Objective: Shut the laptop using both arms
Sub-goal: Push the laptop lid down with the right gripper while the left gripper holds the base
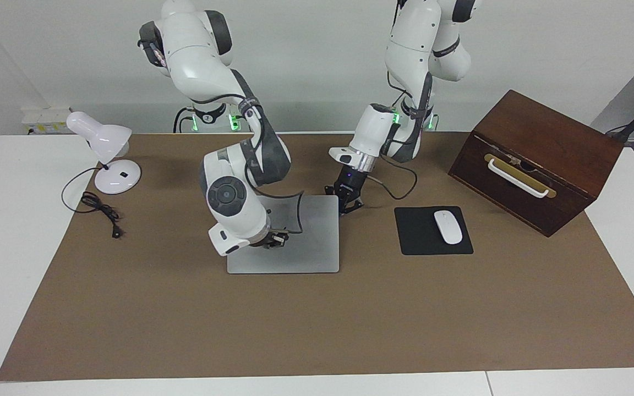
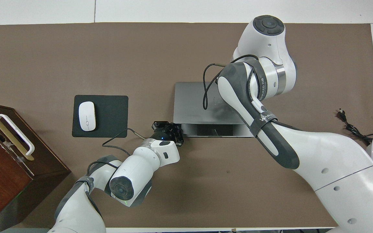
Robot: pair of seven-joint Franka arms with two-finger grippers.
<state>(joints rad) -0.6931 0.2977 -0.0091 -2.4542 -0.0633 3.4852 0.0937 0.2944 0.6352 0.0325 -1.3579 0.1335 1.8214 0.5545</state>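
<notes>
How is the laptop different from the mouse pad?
The laptop is silver-grey; the mouse pad is black. The laptop is bigger. The right tool is over the laptop's lid; a white mouse lies on the pad. Both are flat rectangles on the brown mat.

laptop [image 1: 309, 242]: matt metal | box [image 1: 537, 159]: polished wood | mouse pad [image 1: 421, 236]: matt black

You can read one mark only: "WANJEED" in white letters on the dark grey strap [image 2: 264, 116] around the white right arm [image 2: 319, 161], overhead view.
</notes>
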